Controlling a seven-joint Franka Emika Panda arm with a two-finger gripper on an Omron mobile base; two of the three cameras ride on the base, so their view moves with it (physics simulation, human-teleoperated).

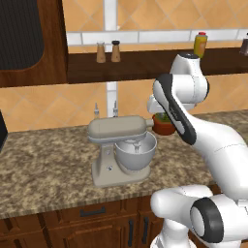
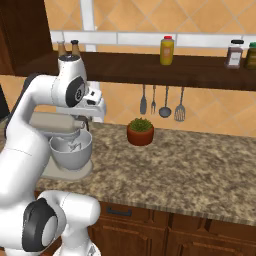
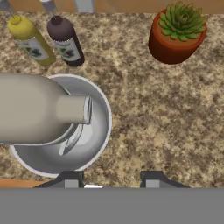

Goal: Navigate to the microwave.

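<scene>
Arm: folded high over the granite counter (image 1: pixel 43 164), hand turned downward above the stand mixer (image 1: pixel 118 145), the gripper (image 3: pixel 110 180) seen with its fingertips (image 3: pixel 70 178) set well apart and nothing held between them. Surroundings: steel bowl (image 3: pixel 94 144) seated under the mixer head, potted plant (image 2: pixel 140 131) to the right near the wall, two bottles (image 3: pixel 65 41) at the far edge behind the mixer, utensils (image 2: pixel 162 102) hung under the wooden shelf (image 2: pixel 200 70). Microwave: its place cannot be told from these views.
</scene>
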